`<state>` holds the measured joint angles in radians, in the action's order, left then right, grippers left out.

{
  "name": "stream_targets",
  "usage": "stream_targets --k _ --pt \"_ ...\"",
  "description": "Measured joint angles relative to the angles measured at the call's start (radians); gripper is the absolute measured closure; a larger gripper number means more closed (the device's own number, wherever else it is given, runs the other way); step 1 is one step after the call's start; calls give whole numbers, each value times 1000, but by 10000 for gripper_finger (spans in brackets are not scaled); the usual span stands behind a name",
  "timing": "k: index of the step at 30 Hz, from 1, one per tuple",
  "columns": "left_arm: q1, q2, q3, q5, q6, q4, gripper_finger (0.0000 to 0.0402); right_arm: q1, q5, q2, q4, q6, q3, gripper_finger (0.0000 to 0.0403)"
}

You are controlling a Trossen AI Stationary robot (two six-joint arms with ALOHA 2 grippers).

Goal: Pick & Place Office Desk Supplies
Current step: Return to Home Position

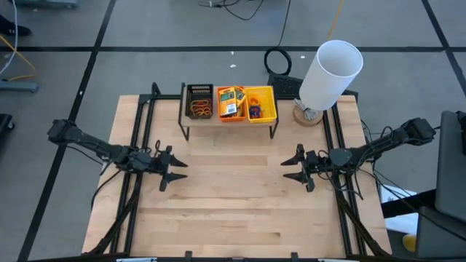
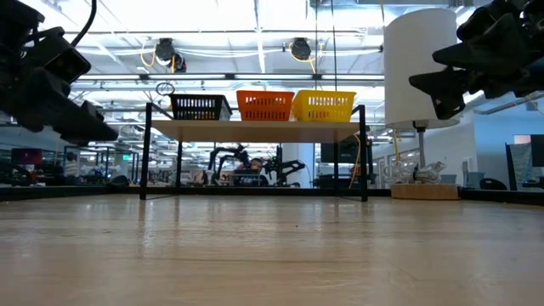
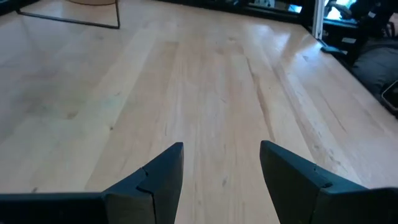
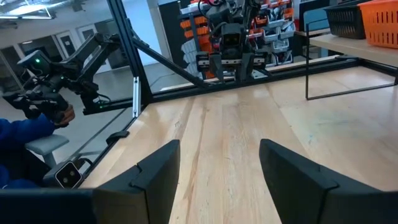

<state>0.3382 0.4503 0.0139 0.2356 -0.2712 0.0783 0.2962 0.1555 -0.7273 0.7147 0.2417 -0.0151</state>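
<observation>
The left arm is stretched inward from the left, the right arm from the right; the left gripper and right gripper are pointed at each other, well apart; both are held about half open, with nothing gripped.

No text, brand, number or sign can be read in any view. The yellow packs in the orange bin carry green-and-white labels, but their print is too small to make out.
</observation>
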Motion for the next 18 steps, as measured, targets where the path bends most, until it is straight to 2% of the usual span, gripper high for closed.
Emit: stream_targets --k 18 --pt "0 0 0 0 -20 31 199 0 0 0 0 0 0 193"
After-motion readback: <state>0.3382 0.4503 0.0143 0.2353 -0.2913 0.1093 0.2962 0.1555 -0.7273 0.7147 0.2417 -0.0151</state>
